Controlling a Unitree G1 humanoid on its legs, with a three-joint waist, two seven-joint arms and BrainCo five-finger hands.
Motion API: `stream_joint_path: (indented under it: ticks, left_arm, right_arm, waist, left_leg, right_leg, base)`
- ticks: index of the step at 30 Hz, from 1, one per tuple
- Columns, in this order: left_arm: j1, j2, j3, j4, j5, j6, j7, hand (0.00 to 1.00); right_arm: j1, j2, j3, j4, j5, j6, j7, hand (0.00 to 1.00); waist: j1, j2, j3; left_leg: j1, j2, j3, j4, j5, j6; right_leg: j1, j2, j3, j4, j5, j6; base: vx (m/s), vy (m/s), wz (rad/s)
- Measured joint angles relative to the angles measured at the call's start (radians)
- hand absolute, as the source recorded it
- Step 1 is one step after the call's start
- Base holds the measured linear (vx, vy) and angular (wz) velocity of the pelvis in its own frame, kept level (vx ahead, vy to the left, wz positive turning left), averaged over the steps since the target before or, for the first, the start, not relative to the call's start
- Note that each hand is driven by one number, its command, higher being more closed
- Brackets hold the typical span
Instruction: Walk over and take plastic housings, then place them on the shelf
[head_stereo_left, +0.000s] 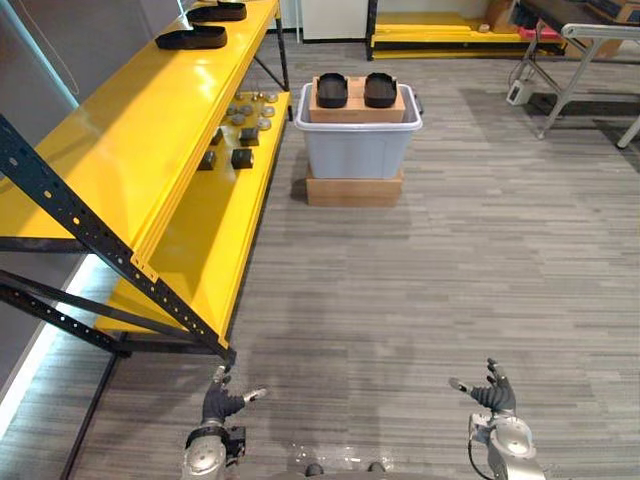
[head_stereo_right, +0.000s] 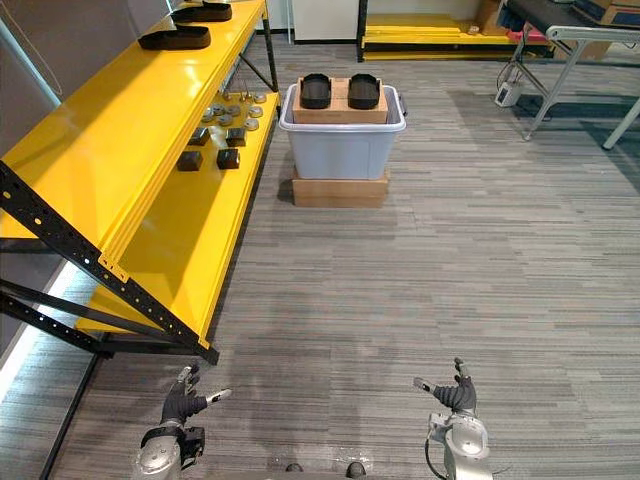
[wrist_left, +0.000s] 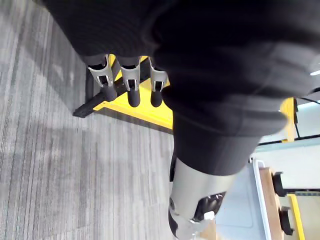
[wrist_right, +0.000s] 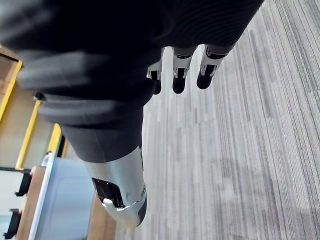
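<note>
Beside the fingers (wrist_left: 133, 90) of the left hand (head_stereo_left: 220, 403) stands the yellow shelf (head_stereo_left: 150, 130), two dark housings (head_stereo_left: 192, 38) far along it. Well beyond, a grey bin (head_stereo_left: 357, 145) carries two plastic housings (head_stereo_left: 332, 90) on cardboard (head_stereo_left: 357, 108). Wrist views show the left and right hand (head_stereo_left: 492, 396) fingers straight, apart, empty.

- glossy yellow metal shelf (head_stereo_left: 150, 130), with slanted black perforated braces (head_stereo_left: 70, 215)
- pair of black oval plastic housings (head_stereo_left: 332, 90)
- plain tan cardboard slab (head_stereo_left: 356, 108)
- pale grey-blue plastic tub (head_stereo_left: 358, 150) with a whitish rim
- flat brown cardboard box (head_stereo_left: 354, 189)
- grey carpet floor (head_stereo_left: 450, 280), finely streaked in lighter and darker grey
</note>
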Motion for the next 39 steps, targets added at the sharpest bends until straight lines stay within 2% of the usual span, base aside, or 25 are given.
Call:
stream_joint_path:
  ticks: [5,7,11,13,15,17,19,22,25,27,28,29,30,31,32,33,35,36,37,39]
  left_arm:
    - [-0.004,0.000,0.033,0.000,-0.022,0.007,0.002,0.00]
    - [-0.003,-0.001,0.042,0.000,-0.023,0.008,0.002,0.00]
    - [-0.006,-0.005,0.068,-0.001,-0.045,0.008,0.007,0.00]
    - [-0.003,-0.019,0.080,-0.004,-0.058,0.008,0.009,0.00]
    - [-0.001,-0.032,0.098,-0.009,-0.060,0.009,0.014,0.00]
    - [0.000,-0.035,0.097,-0.023,-0.077,0.009,0.023,0.00]
    - [0.001,-0.034,0.096,-0.038,-0.095,0.010,0.025,0.00]
    - [-0.002,-0.030,0.094,-0.038,-0.105,0.010,0.027,0.00]
    - [-0.025,-0.026,0.085,-0.037,-0.108,0.010,0.033,0.00]
    - [-0.054,-0.023,0.083,-0.036,-0.109,0.010,0.046,0.00]
    - [-0.057,-0.022,0.083,-0.036,-0.109,0.010,0.047,0.00]
    - [-0.063,-0.019,0.073,-0.034,-0.108,0.009,0.049,0.00]
    - [-0.072,-0.034,0.054,-0.026,-0.107,0.009,0.051,0.00]
    - [-0.075,-0.038,0.053,-0.026,-0.107,0.007,0.051,0.00]
    - [-0.079,-0.047,0.054,-0.023,-0.107,0.008,0.055,0.00]
    - [-0.073,-0.057,0.055,-0.016,-0.107,0.008,0.063,0.00]
    - [-0.063,-0.064,0.055,-0.007,-0.107,0.008,0.063,0.00]
    - [-0.053,-0.063,0.057,-0.006,-0.107,0.007,0.062,0.00]
    - [-0.049,-0.064,0.057,-0.004,-0.108,0.008,0.062,0.00]
    - [-0.042,-0.077,0.059,-0.005,-0.115,0.009,0.062,0.00]
  right_arm:
    - [-0.009,0.001,-0.030,0.000,0.012,0.013,-0.002,0.00]
    - [-0.014,-0.001,-0.047,0.000,0.021,0.015,-0.008,0.00]
    - [-0.036,-0.005,-0.071,-0.002,0.043,0.016,-0.025,0.00]
    - [-0.049,-0.005,-0.076,-0.002,0.051,0.020,-0.040,0.00]
    - [-0.055,-0.005,-0.077,-0.002,0.053,0.021,-0.044,0.00]
    - [-0.049,0.000,-0.074,-0.004,0.057,0.023,-0.046,0.00]
    - [-0.050,0.001,-0.061,-0.014,0.058,0.024,-0.045,0.00]
    - [-0.064,0.001,-0.058,-0.017,0.058,0.024,-0.046,0.00]
    - [-0.088,0.000,-0.053,-0.017,0.059,0.025,-0.046,0.00]
    - [-0.093,-0.006,-0.055,-0.017,0.060,0.025,-0.054,0.00]
    - [-0.092,-0.006,-0.056,-0.017,0.060,0.026,-0.059,0.00]
    - [-0.092,-0.008,-0.056,-0.022,0.060,0.026,-0.063,0.00]
    - [-0.092,-0.023,-0.054,-0.042,0.060,0.027,-0.063,0.00]
    - [-0.098,-0.020,-0.054,-0.056,0.060,0.025,-0.062,0.00]
    - [-0.101,-0.015,-0.054,-0.067,0.059,0.026,-0.061,0.00]
    - [-0.096,-0.009,-0.052,-0.070,0.059,0.026,-0.061,0.00]
    - [-0.091,0.000,-0.013,-0.079,0.059,0.026,-0.061,0.00]
    - [-0.088,0.008,0.015,-0.098,0.060,0.019,-0.060,0.00]
    - [-0.087,0.014,0.028,-0.110,0.061,0.015,-0.059,0.00]
    - [-0.076,0.041,0.035,-0.132,0.077,0.012,-0.060,0.00]
  waist:
    - [0.001,0.002,0.001]
    - [0.002,0.003,0.003]
    - [0.003,0.022,0.014]
    - [0.008,0.040,0.030]
    - [0.008,0.048,0.044]
    - [0.006,0.040,0.062]
    - [0.007,0.030,0.072]
    - [0.006,0.028,0.077]
    - [0.002,0.032,0.106]
    - [-0.011,0.015,0.124]
    - [-0.016,0.010,0.125]
    - [-0.035,0.006,0.122]
    - [-0.044,0.045,0.119]
    - [-0.048,0.053,0.118]
    - [-0.049,0.054,0.119]
    - [-0.051,0.056,0.120]
    - [-0.046,0.053,0.122]
    - [-0.043,0.047,0.127]
    - [-0.031,0.046,0.132]
    - [0.009,0.042,0.133]
  left_leg:
    - [-0.030,0.000,0.007,0.014,-0.003,0.005]
    - [-0.037,0.003,0.016,0.042,-0.023,0.009]
    - [-0.106,0.015,0.031,0.173,-0.100,0.022]
    - [-0.143,0.028,0.051,0.242,-0.145,0.032]
    - [-0.160,0.032,0.053,0.285,-0.177,0.039]
    - [-0.159,0.028,0.067,0.335,-0.218,0.054]
    - [-0.144,0.024,0.077,0.341,-0.237,0.059]
    - [-0.126,0.034,0.081,0.335,-0.266,0.052]
    - [-0.056,0.060,0.090,0.271,-0.279,0.035]
    - [0.040,0.058,0.077,0.179,-0.269,0.004]
    - [0.059,0.060,0.067,0.164,-0.270,-0.008]
    - [0.085,0.066,0.028,0.154,-0.278,-0.028]
    - [0.087,0.111,-0.003,0.169,-0.285,-0.051]
    - [0.077,0.126,-0.018,0.190,-0.279,-0.067]
    - [0.056,0.141,-0.042,0.278,-0.258,-0.095]
    - [0.025,0.156,-0.063,0.433,-0.210,-0.105]
    - [-0.056,0.179,-0.087,0.686,-0.114,-0.088]
    - [-0.127,0.207,-0.060,0.870,-0.118,-0.083]
    - [-0.183,0.228,-0.035,0.985,-0.131,-0.061]
    - [-0.301,0.246,0.010,1.101,-0.164,-0.020]
  right_leg:
    - [-0.020,0.001,0.006,-0.002,0.009,-0.005]
    - [-0.018,0.002,0.015,-0.001,0.009,-0.005]
    - [-0.035,0.009,0.033,0.002,0.011,-0.001]
    - [-0.058,0.016,0.054,0.025,0.003,0.018]
    - [-0.088,0.019,0.055,0.097,-0.039,0.030]
    - [-0.172,0.005,0.049,0.305,-0.138,0.048]
    - [-0.247,-0.016,0.001,0.457,-0.192,0.069]
    - [-0.335,-0.037,-0.081,0.481,-0.205,0.060]
    - [-0.436,-0.030,-0.132,0.400,-0.157,0.062]
    - [-0.503,-0.030,-0.135,0.273,-0.005,0.060]
    - [-0.513,-0.033,-0.134,0.246,0.034,0.051]
    - [-0.523,-0.042,-0.121,0.225,0.148,0.019]
    - [-0.538,-0.016,-0.154,0.297,0.153,-0.038]
    - [-0.551,-0.016,-0.168,0.344,0.108,-0.066]
    - [-0.557,-0.015,-0.186,0.433,0.023,-0.084]
    - [-0.509,-0.007,-0.207,0.465,-0.033,-0.105]
    - [-0.406,0.018,-0.209,0.422,-0.065,-0.122]
    - [-0.312,0.043,-0.196,0.353,-0.088,-0.124]
    - [-0.254,0.062,-0.188,0.311,-0.091,-0.129]
    - [-0.146,0.089,-0.153,0.223,-0.094,-0.133]
  base:
    - [0.02,0.009,-0.04]
    - [0.04,0.026,-0.15]
    - [0.01,0.049,-0.16]
    - [0.01,0.078,-0.32]
    - [0.01,0.070,-0.16]
    - [0.04,0.093,-0.05]
    - [0.08,0.088,-0.16]
    - [0.17,0.059,-0.17]
    - [0.35,-0.030,-0.12]
    - [0.52,-0.124,0.25]
    - [0.54,-0.178,0.63]
    - [0.56,-0.214,0.58]
    - [0.67,-0.259,0.51]
    - [0.56,-0.250,0.30]
    - [0.59,-0.287,0.37]
    - [0.61,-0.301,0.37]
    - [0.54,-0.264,0.20]
    - [0.53,-0.245,0.03]
    - [0.48,-0.186,-0.15]
    - [0.44,-0.126,-0.36]
